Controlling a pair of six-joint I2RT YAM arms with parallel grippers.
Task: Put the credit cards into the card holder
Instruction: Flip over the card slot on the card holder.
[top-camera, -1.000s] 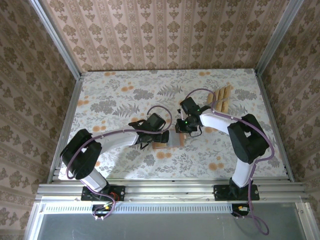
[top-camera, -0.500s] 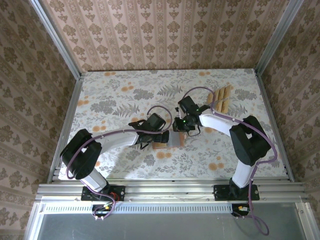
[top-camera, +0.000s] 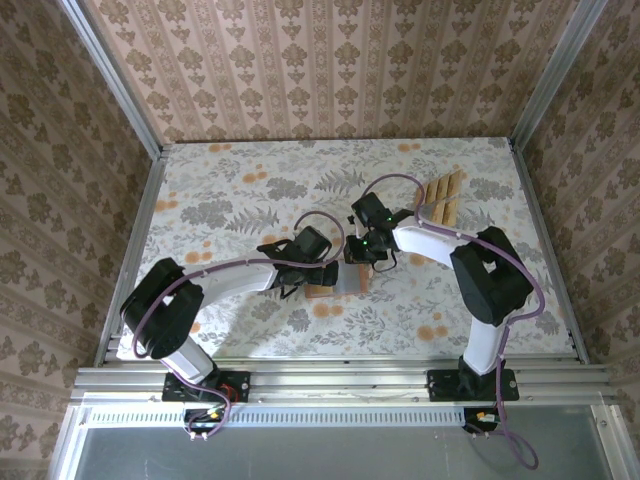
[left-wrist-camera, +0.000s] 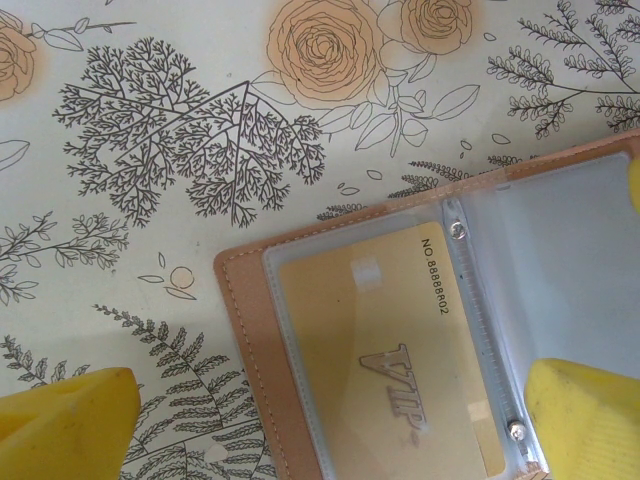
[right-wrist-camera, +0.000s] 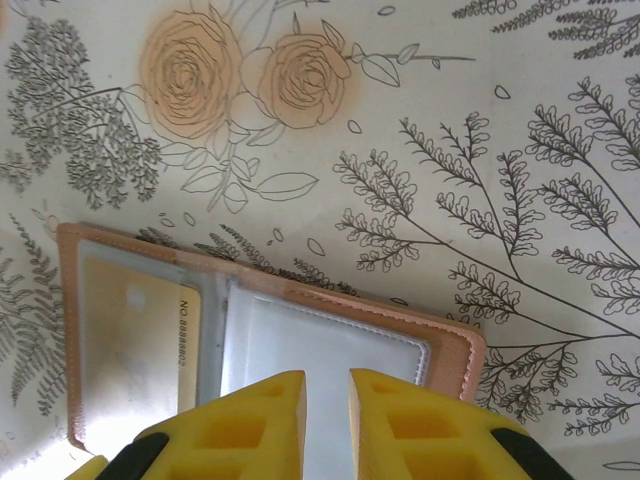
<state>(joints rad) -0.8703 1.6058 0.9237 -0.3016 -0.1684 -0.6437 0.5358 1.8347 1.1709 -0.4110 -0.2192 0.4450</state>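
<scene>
Beneath the right claw (right-wrist-camera: 327, 388) lies the card holder (right-wrist-camera: 330, 335).

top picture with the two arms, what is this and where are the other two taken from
Those are two robot arms bolted to a flowered table, filmed from above. The other two pictures come from cameras on their wrists, so the yellow blocks are gripper fingers. An open card holder lies there, one gold card in a clear pocket; tan slats lie farther back. The left gripper is wide open over the holder. The right gripper is nearly closed over a clear pocket; whether it pinches anything is unclear.
</scene>
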